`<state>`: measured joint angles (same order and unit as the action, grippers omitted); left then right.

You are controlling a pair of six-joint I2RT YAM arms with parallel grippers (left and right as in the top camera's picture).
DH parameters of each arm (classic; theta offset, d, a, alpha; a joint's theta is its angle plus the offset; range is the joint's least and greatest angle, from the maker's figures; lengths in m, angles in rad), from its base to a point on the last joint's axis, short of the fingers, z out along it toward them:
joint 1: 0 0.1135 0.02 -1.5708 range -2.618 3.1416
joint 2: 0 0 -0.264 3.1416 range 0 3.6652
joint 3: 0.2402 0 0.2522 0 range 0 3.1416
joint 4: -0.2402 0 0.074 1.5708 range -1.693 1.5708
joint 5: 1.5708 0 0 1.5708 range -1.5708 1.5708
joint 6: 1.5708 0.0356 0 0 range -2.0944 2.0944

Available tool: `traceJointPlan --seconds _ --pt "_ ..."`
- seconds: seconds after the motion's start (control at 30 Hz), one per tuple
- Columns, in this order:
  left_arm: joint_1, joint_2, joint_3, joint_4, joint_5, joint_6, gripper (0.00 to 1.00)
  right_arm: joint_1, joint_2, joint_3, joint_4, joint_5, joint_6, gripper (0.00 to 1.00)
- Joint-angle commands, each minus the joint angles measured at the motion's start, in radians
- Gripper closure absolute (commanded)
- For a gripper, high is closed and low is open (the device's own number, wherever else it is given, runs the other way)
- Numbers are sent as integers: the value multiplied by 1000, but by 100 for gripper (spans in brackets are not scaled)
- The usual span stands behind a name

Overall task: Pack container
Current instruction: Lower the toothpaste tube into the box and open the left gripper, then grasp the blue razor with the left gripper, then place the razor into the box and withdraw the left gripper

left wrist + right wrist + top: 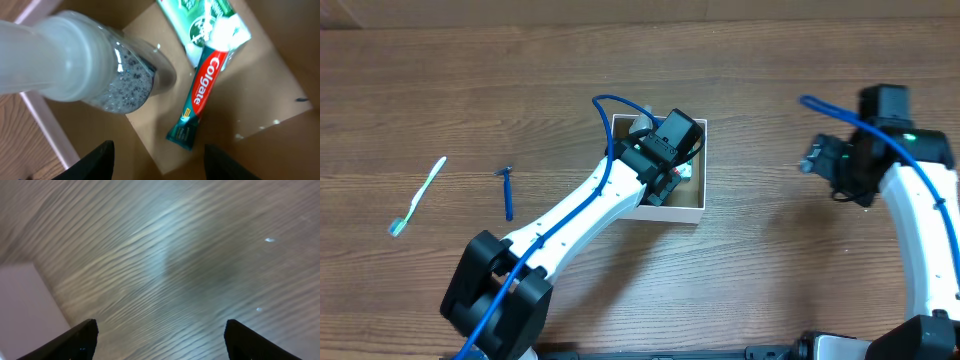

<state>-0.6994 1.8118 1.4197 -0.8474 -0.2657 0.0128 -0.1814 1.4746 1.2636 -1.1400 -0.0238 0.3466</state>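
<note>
The container [686,207], a small white box with a brown inside, sits mid-table. My left gripper [667,160] hangs over it, open and empty. In the left wrist view its fingers [159,150] spread above the brown floor [260,85]. Inside the box lie a clear bottle with a white cap [100,70], a Colgate toothpaste tube [197,100] and a green-and-white packet [200,22]. My right gripper [816,160] is open and empty over bare table to the right of the container; its fingers [160,330] frame only wood.
A light-green toothbrush [417,196] and a blue razor [508,193] lie on the wooden table at the left. A white surface [22,310] shows at the left edge of the right wrist view.
</note>
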Motion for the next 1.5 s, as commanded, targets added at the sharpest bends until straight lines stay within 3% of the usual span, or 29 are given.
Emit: traceJointPlan --seconds 0.0,0.07,0.13,0.17,0.23,0.33,0.5,0.73,1.1,1.17,1.23,1.27,1.3,1.37,1.47 --pt "3 -220 22 -34 -57 -173 38 -220 -18 0 6 -90 -23 16" --pt "35 -334 22 -90 -128 -286 29 -258 -18 0 6 -101 -42 16" --pt "120 -458 22 -166 -134 -406 1 -215 -18 0 10 -95 -73 14" --pt "166 -505 22 -195 -133 -448 0 -190 -17 0 12 -87 -82 13" --pt "320 -617 22 -263 -134 -509 0 -126 -14 0 10 -82 -90 1" --pt "518 -638 20 -304 -129 -508 0 -92 -11 0 10 -83 -90 0" --pt "713 -380 2 -322 62 -446 0 -93 -10 0 6 -83 -90 0" --pt "796 87 2 -204 218 -359 0 -93 -10 0 6 -83 -90 0" --pt "797 341 2 -157 266 -297 1 -93 -10 0 8 -83 -90 0" --pt "797 341 2 -177 266 -296 36 -93 -10 0 9 -83 -90 0" --pt "797 340 2 -187 266 -296 58 -93 -10 0 9 -83 -90 0" --pt "797 340 2 -192 262 -296 78 -93 -10 0 9 -83 -90 0" --pt "797 340 2 -196 258 -296 88 -93 -10 0 9 -83 -90 0" --pt "797 340 2 -196 257 -297 96 -93 -10 0 9 -83 -90 0" --pt "797 334 2 -204 254 -297 96 -93 -10 0 9 -83 -90 0"
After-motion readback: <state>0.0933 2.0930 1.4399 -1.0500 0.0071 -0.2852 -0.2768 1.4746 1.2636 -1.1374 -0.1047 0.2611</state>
